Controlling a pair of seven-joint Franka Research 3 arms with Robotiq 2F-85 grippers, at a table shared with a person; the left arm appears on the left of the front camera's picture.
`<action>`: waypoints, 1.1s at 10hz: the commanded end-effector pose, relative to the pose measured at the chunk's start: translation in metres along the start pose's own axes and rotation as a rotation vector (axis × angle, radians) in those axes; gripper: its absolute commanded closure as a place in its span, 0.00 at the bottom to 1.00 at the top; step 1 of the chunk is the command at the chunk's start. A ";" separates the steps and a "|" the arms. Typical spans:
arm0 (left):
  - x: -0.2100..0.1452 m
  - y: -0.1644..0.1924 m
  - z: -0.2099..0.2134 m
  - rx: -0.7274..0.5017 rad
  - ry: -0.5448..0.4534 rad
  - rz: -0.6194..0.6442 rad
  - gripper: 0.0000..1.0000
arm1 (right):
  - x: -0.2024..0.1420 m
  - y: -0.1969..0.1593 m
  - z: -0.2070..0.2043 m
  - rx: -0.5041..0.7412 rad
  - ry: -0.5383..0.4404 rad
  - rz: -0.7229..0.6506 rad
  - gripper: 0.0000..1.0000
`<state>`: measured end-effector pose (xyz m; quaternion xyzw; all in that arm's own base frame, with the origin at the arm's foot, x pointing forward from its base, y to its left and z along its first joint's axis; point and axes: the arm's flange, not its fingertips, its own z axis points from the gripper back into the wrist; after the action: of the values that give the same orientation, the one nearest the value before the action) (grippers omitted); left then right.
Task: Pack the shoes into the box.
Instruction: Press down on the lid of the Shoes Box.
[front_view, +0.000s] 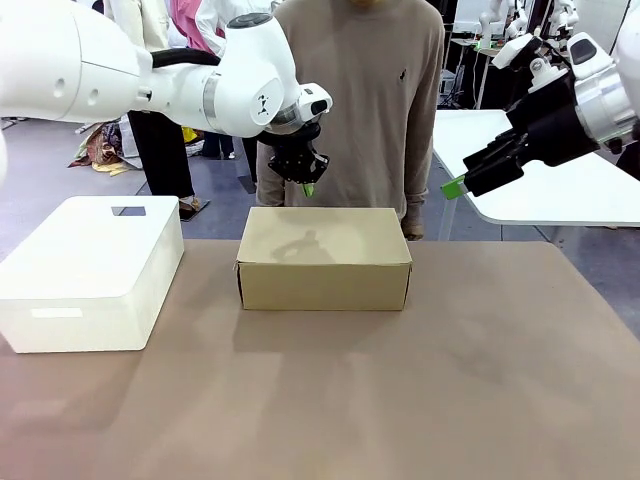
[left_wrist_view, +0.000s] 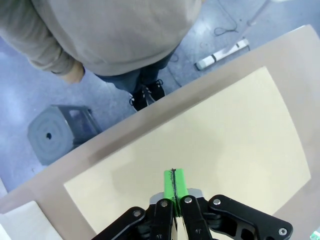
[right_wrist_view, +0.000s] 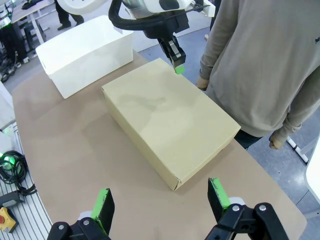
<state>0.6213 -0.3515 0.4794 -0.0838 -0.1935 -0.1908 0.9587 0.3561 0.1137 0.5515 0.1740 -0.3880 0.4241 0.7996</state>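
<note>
At the middle of the brown bench (front_view: 400, 400) stands the box (front_view: 325, 258), its lid closed flat, long side toward the robot. Just above its far edge hangs the left claw (front_view: 308, 188), with its green pads (left_wrist_view: 174, 184) pressed together and holding nothing. To the left of the box, apart from it, sits a white bin (front_view: 90, 270). A person (front_view: 360, 90) stands behind the box. The right claw (right_wrist_view: 162, 202) hangs wide, high at the right.

One box (front_view: 324, 258), one white bin (front_view: 90, 270) (the box closed, the bin open-topped), one person (front_view: 360, 90).
</note>
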 end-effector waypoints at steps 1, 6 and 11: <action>0.002 0.000 -0.004 -0.004 -0.027 0.005 1.00 | -0.001 0.002 -0.001 -0.013 0.006 -0.016 0.00; 0.002 0.000 -0.004 -0.004 -0.027 0.005 1.00 | -0.001 0.002 -0.001 -0.013 0.006 -0.016 0.00; -0.040 -0.003 0.040 0.028 -0.044 -0.048 1.00 | -0.001 0.002 -0.001 -0.013 0.006 -0.016 0.00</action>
<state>0.6089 -0.3537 0.4890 -0.0861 -0.2071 -0.1988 0.9540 0.3561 0.1139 0.5514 0.1742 -0.3878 0.4241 0.7996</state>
